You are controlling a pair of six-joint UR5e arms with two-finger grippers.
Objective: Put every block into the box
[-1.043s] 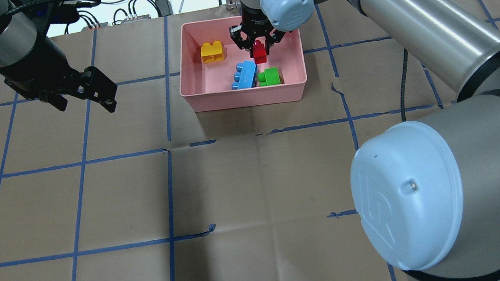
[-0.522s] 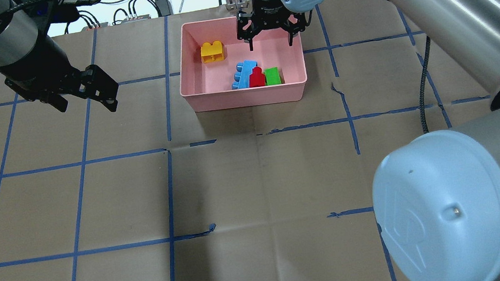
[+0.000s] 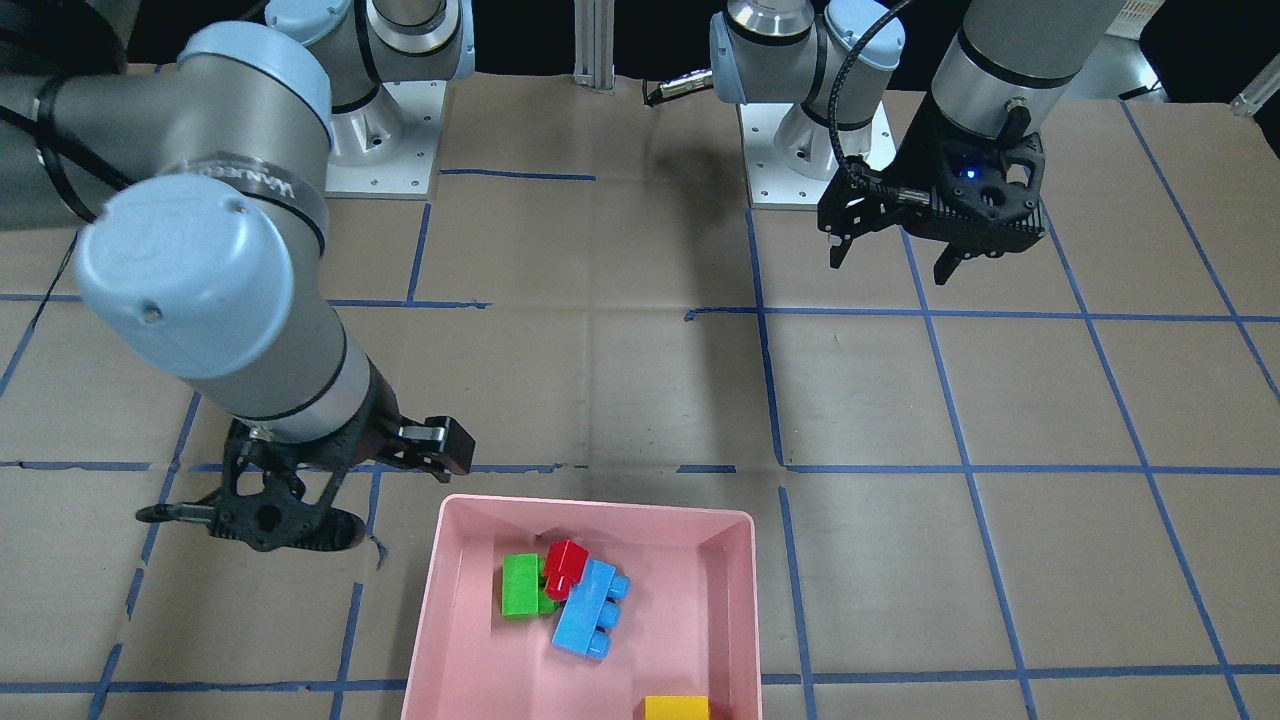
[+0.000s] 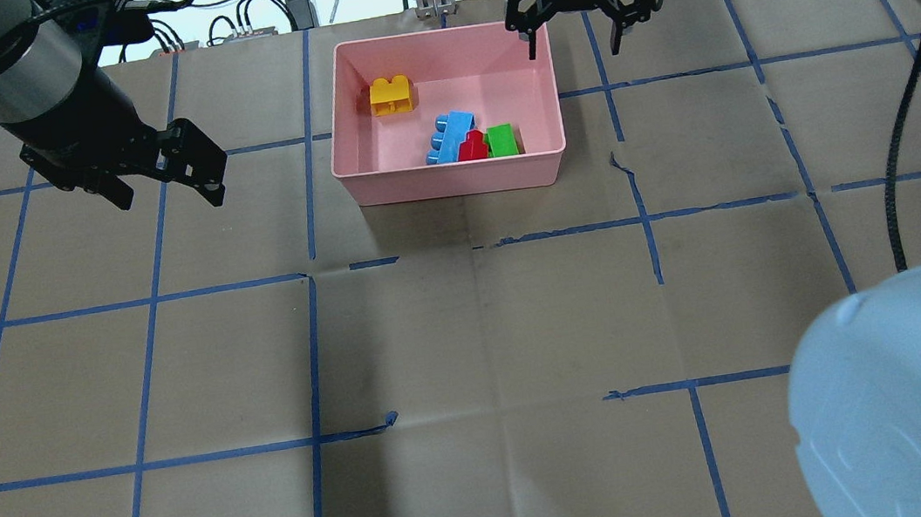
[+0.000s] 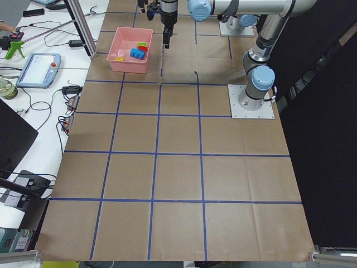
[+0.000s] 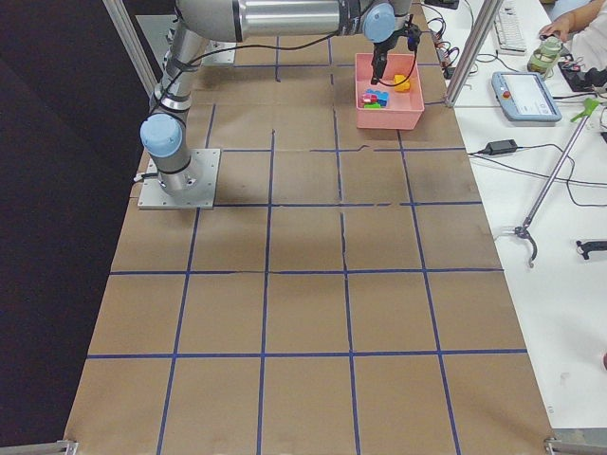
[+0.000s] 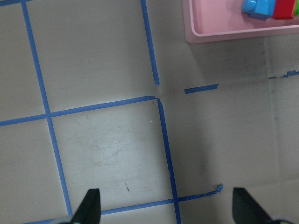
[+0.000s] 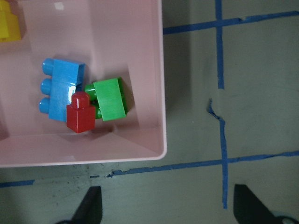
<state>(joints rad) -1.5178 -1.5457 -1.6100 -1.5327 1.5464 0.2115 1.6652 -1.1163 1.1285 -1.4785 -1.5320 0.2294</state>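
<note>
You work in a robotics lab: a tape-gridded table (image 4: pixel 470 336), with a teach pendant (image 5: pixel 38 68) and cables (image 5: pixel 69 106) alongside it.

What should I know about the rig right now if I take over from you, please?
Left pincer: open, empty, above the bare table well to the left of the box.
Right pincer: open, empty, raised by the far right corner of the pink box.
Inside the box: the yellow block sits alone near the far left corner. The light-blue block, red block and green block are clustered at the near wall, the red one against the other two.
Done: all four blocks are in the box.
Left: probably only parking the arms.
</note>
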